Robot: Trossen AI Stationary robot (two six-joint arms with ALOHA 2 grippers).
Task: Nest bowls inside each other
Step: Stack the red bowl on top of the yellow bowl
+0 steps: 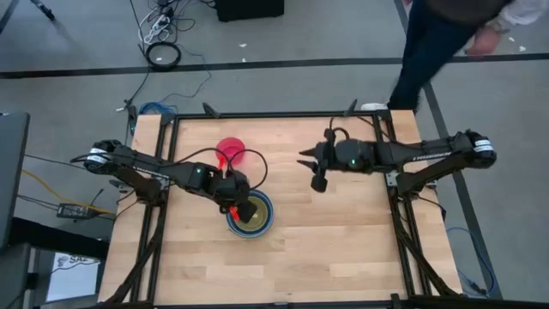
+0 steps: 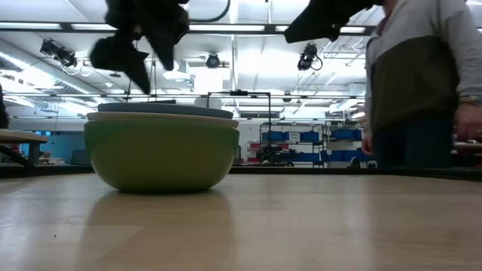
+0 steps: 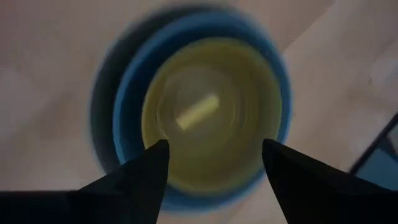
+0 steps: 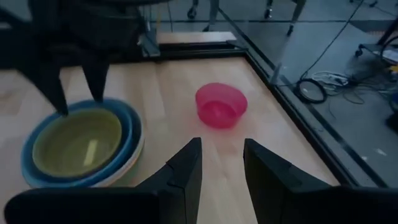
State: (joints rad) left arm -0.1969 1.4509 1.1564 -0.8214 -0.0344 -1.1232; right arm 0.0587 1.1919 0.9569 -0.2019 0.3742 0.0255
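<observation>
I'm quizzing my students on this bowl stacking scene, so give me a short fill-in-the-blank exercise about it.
1. The innermost bowl of the nested stack is coloured ____.
2. The round pink-red plastic bowl sits on the wooden table ____ the stack.
3. The left gripper hovers over the stack with fingers ____.
4. The stack's outermost bowl is ____.

Missing words: yellow; apart from; open; green

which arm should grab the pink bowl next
Probably the right. Its gripper faces the pink-red bowl across bare table, empty, fingers part open. The left gripper hangs open over the stack, above the yellow bowl, though it is also close to the pink-red one.
</observation>
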